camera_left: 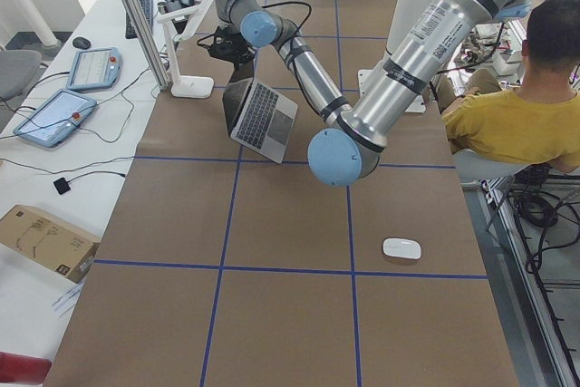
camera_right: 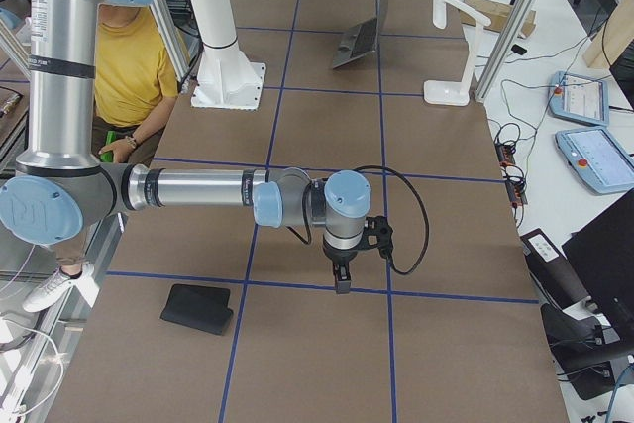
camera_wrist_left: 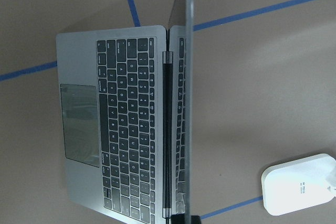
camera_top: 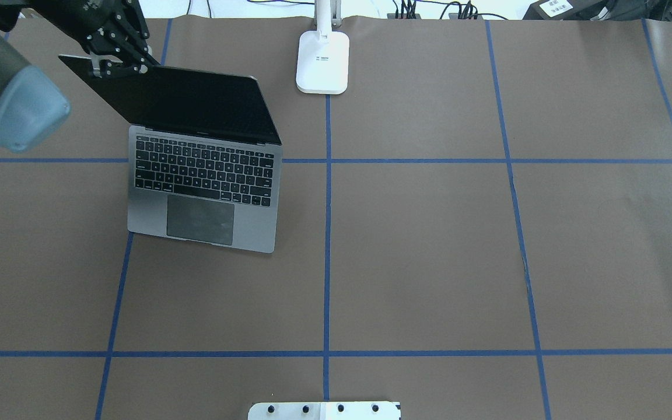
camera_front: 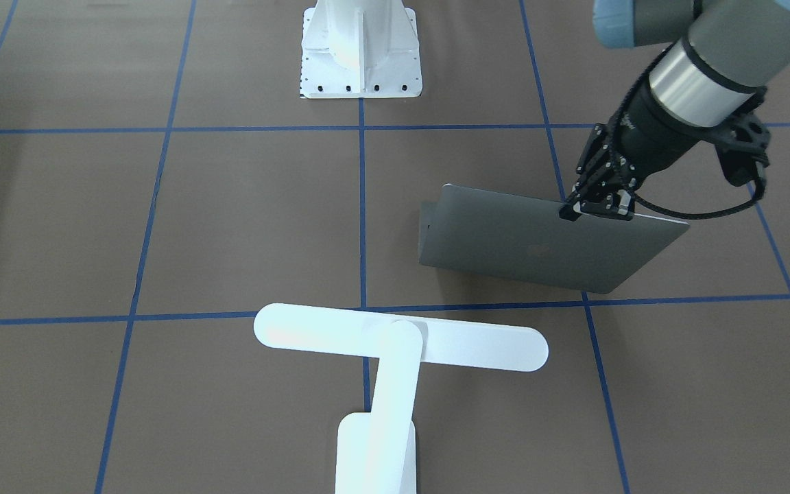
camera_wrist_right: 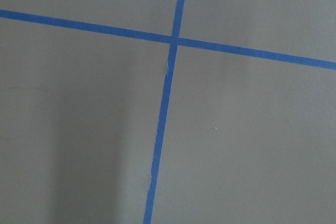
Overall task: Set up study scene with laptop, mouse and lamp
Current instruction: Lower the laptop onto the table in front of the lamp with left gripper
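Lamp [camera_front: 400,337] head nearest front-facing camera. Base stands near laptop [camera_top: 202,175] at far edge, head reaching over table like reading light.
Laptop open, keys toward robot, lid raised.
Cardboard box [camera_left: 50,240] off table, well apart from laptop; contents hidden.
Left gripper [camera_front: 597,206] pinched on middle of laptop's top lid edge, carrying laptop through the air.
Right gripper [camera_right: 339,279] well apart from laptop, pointing down; jaw spread: cannot tell.
Mouse [camera_left: 401,248] well apart from laptop, not yet beside it.

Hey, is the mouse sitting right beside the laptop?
No, the mouse lies by itself, far from the open laptop.
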